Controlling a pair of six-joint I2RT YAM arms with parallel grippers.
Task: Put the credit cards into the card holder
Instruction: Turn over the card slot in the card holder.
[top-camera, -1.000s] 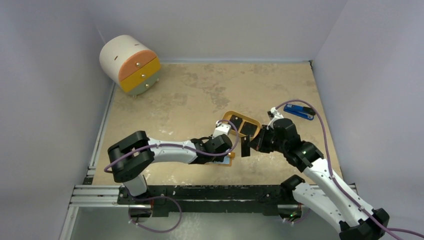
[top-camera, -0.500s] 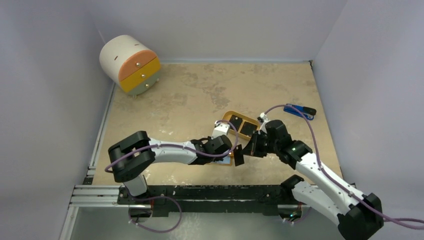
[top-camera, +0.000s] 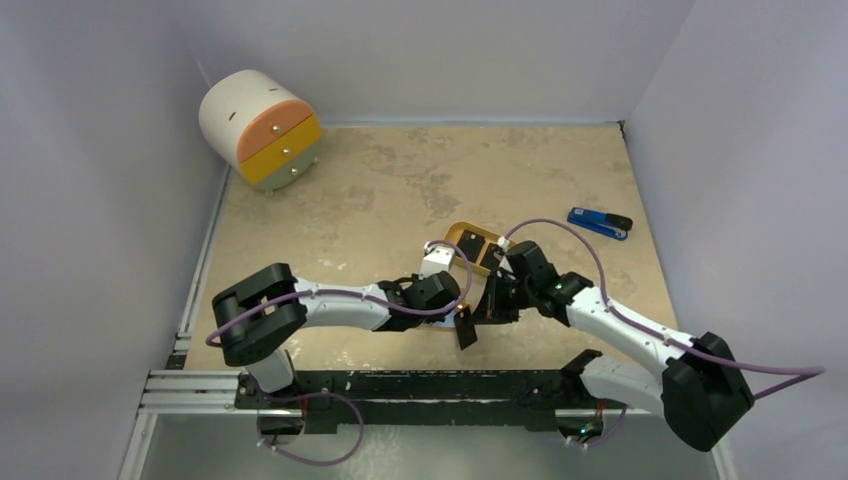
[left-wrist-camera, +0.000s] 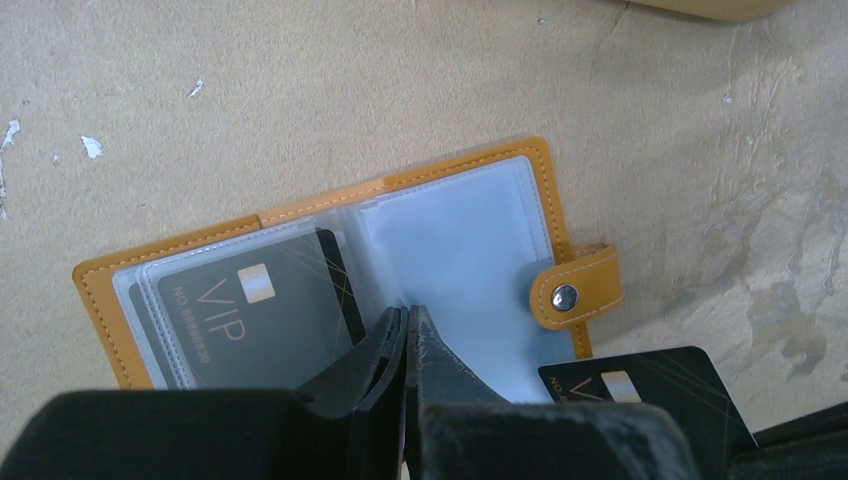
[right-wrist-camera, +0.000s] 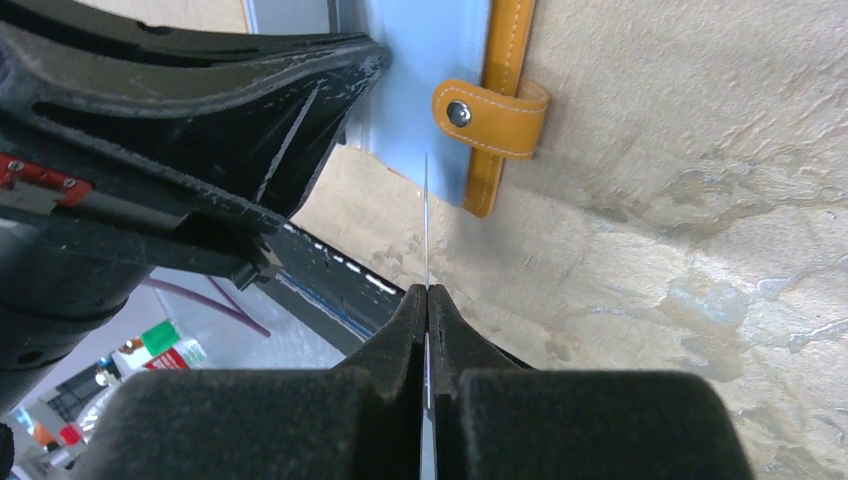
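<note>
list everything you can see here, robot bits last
table: one, tan, under everything
card holder: one, orange, open on table
tray: one, orange, mid-table
credit cards: four seen, black; one in holder's left sleeve, one gripped beside holder, two in tray
gadget: one, blue-black, table's right side
drawer unit: one, white, far left corner
left gripper: one, black, shut over holder
right gripper: one, black, shut on card

Top view: bright, even, diffuse light; soft shadows on the mottled tan tabletop (top-camera: 400, 190); sharp throughout.
Left wrist: orange-tan leather card holder (left-wrist-camera: 440, 240) crisp, milky sheen across its inside; left gripper (left-wrist-camera: 407, 312) dark, blurred near the lens.
Right wrist: right gripper (right-wrist-camera: 427, 292) soft, underexposed; thin black credit card (right-wrist-camera: 426, 220) edge-on, a pale hairline — lower-left background out of focus.
</note>
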